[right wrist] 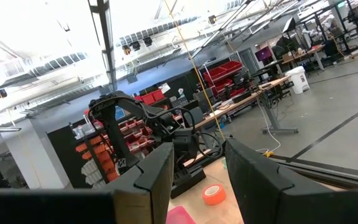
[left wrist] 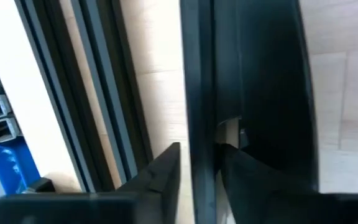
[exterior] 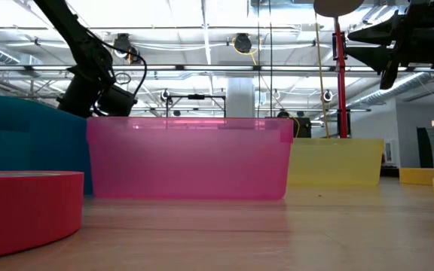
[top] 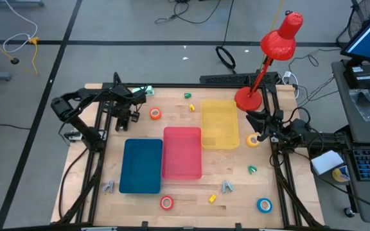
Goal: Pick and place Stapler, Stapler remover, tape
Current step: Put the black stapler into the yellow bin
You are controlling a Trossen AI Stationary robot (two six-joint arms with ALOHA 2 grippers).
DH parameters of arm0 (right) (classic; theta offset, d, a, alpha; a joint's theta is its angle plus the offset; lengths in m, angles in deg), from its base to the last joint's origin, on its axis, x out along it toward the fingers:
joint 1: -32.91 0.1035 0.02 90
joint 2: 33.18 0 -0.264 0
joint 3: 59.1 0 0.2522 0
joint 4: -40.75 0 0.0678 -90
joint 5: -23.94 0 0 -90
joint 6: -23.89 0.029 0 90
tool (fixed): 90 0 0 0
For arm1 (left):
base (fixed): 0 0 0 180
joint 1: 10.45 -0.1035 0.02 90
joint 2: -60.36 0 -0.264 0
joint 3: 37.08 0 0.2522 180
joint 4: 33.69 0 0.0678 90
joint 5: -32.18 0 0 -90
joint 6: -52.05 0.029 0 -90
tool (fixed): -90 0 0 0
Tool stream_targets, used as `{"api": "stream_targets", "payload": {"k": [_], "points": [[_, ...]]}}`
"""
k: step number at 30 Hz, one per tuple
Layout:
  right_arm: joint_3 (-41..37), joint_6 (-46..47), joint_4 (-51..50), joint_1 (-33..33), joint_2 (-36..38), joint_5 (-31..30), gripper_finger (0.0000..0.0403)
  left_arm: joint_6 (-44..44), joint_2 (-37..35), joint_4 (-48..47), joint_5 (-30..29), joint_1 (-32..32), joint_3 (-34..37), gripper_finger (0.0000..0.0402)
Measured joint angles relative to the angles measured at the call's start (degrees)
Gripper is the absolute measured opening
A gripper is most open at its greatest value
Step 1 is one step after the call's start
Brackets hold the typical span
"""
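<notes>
My right gripper hangs above the table and holds nothing; my left is down at the table, closing on a black stapler. My left gripper (top: 128, 118) (left wrist: 199, 171) is near the far-left corner, its fingers a little apart, beside the orange tape roll (top: 155, 113) (right wrist: 214, 194). My right gripper (top: 260, 122) (right wrist: 197, 171) is open by the right edge, above the yellow tape roll (top: 254, 140), and points toward the left arm. The red tape roll (top: 166, 203) (exterior: 21, 207) and the blue tape roll (top: 264, 205) lie flat near the near edge. Small green and yellow staplers (top: 252, 169) and grey stapler removers (top: 227, 186) lie scattered.
Three bins stand mid-table: blue (top: 140, 165), pink (top: 182, 152) (exterior: 191, 158) and yellow (top: 220, 123) (exterior: 337, 162). A red desk lamp (top: 265, 70) stands at the far-right corner. Dark frame rails (top: 98, 173) run along both side edges. The red tape roll, a small yellow stapler and a grey stapler remover lie between the bins and the near edge.
</notes>
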Motion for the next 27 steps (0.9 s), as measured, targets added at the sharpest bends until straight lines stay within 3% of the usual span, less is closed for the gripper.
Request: {"api": "stream_targets", "payload": {"k": [5, 18, 27], "points": [[0.0, 0.0, 0.01, 0.0, 0.0, 0.02, 0.0141, -0.2, 0.0, 0.07, 0.47, -0.03, 0.03, 0.0048], [0.0, 0.0, 0.01, 0.01, 0.01, 0.0, 0.0141, 0.05, -1.1, -3.07, 0.53, 0.0, 0.13, 0.0054], [0.0, 0.0, 0.01, 0.0, 0.0, 0.0, 0.0141, -0.17, -12.07, -8.17, 0.73, 0.0, 0.44, 0.0039]]}}
